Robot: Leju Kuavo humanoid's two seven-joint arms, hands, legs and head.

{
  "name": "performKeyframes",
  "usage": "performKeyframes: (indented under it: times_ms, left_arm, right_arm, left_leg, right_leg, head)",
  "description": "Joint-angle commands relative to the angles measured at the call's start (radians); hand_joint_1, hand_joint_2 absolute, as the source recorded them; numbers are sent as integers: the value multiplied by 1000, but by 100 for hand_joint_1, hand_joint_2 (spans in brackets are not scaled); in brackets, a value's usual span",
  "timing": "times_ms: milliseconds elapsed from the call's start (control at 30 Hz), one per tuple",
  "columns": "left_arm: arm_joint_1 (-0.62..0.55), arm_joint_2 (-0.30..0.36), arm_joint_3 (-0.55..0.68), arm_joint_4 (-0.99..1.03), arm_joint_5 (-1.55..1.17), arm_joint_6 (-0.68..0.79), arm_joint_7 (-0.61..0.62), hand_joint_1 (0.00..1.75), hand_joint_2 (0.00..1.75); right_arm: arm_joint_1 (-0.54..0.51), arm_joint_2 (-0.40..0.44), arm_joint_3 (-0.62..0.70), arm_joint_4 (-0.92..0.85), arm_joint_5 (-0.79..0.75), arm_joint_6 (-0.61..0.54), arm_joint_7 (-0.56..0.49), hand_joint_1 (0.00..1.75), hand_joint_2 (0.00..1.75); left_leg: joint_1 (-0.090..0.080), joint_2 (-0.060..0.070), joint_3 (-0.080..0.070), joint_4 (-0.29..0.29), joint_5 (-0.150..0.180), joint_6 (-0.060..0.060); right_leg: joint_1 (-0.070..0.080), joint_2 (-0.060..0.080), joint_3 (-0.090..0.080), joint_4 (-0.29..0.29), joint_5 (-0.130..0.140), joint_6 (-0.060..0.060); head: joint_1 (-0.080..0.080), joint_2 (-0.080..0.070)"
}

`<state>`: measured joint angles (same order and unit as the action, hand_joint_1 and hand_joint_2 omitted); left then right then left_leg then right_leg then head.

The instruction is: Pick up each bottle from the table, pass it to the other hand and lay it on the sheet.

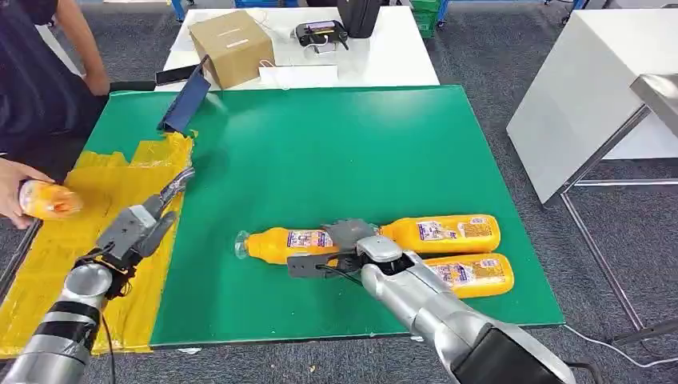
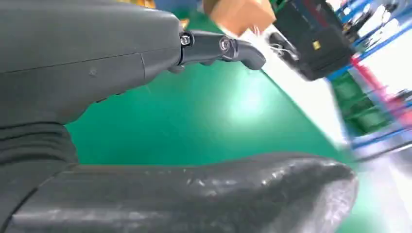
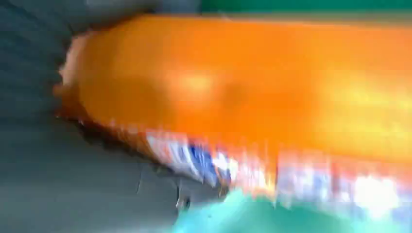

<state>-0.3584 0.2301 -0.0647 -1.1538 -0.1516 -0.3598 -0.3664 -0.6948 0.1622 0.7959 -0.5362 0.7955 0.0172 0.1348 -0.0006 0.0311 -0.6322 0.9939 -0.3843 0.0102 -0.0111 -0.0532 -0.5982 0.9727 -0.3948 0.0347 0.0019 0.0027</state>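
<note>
Right hand [image 1: 345,250] grips glossy orange bottle [image 1: 281,244], lying flat.

The left hand [image 2: 160,97] is seen large at the frame's left, fingers spread with nothing held, over the green mat [image 2: 204,121]. A cardboard box [image 2: 240,14] is seen top centre.

A cardboard box [image 1: 231,47] and a black handheld device [image 1: 321,34] sit on a white table [image 1: 384,60] at top centre; a person's arm [image 1: 84,48] enters upper left; another white table [image 1: 577,96] stands right.
</note>
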Motion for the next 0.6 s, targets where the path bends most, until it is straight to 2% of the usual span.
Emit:
performKeyframes:
  times_ms: [33,200,300,333,433,500,600]
  left_arm:
    - [212,-193,216,-326,386,-139,135,0,0]
    - [197,-181,207,-307,392,-130,136,0,0]
    - [228,-224,186,-370,454,-148,125,0,0]
    - [247,-238,148,-410,456,-135,148,0,175]
    - [272,-268,62,-487,447,-74,144,0,175]
    - [271,-275,26,-508,450,-60,140,0,175]
    - [256,-275,-28,-518,425,-52,127,0,175]
  right_arm:
    - [231,-65,-275,-437,-144,-188,-127,175,175]
    - [230,-61,-281,-427,-143,-178,-125,175,175]
    - [303,-54,-361,-603,-242,-271,-259,175,175]
    - [343,-66,-382,-731,-285,-263,-266,175,175]
    - [388,-80,-386,-951,-382,-188,-260,175,175]
    - [379,-77,-355,-977,-393,-146,-242,175,175]
    - [350,-56,-284,-955,-372,-123,-236,175,175]
  left_leg:
    - [0,-3,2,-1,-3,0]
    - [0,-4,-7,0,-1,0]
    - [0,-3,-7,0,-2,-1]
    - [0,-5,-6,1,-3,-1]
    - [0,-8,-8,2,-3,0]
    - [-1,-6,-12,1,-1,0]
    - [0,-7,-9,2,-4,0]
  right_leg:
    - [0,3,3,-2,-3,0]
    - [0,-1,-6,-1,-2,1]
    - [0,1,-6,-1,-3,2]
    - [0,1,-5,0,-4,2]
    - [0,-1,-6,1,-6,2]
    - [0,-2,-10,0,-3,3]
    - [0,0,-6,1,-6,2]
  head:
    - [1,0]
    - [0,0]
    - [0,0]
    - [0,0]
    - [0,0]
    - [0,0]
    - [0,0]
